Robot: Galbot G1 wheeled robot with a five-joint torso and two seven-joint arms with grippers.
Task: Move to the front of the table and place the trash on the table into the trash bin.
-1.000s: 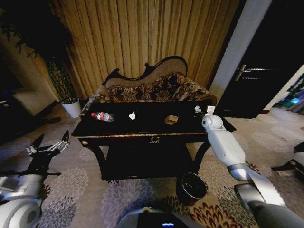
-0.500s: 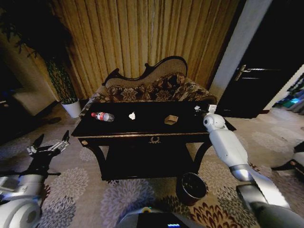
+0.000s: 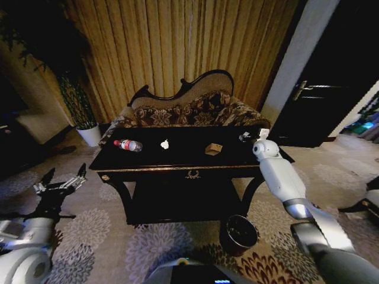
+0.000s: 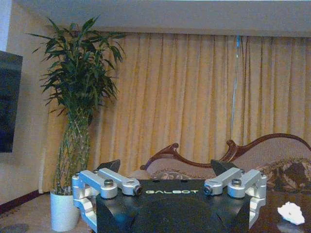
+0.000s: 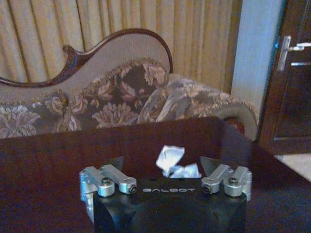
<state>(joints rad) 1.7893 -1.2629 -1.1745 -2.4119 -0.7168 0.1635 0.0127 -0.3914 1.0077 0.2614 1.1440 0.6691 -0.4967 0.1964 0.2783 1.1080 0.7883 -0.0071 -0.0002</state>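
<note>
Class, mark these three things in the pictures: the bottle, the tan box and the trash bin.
bottle (image 3: 128,145), head view, on its clear body, near the red cap.
tan box (image 3: 214,149), head view, on its top face.
trash bin (image 3: 238,235), head view, on its dark rim.

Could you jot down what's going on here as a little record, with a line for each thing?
table: black with gold trim, in front of a patterned sofa
bottle: lying on the tabletop, toward the robot's left
paper wad: mid-table
tan box: right of the wad
trash bin: on the carpet, by the table's right front leg
right gripper: open, over the table's right end, facing a second crumpled white paper
left gripper: open, off the table's left side
</note>
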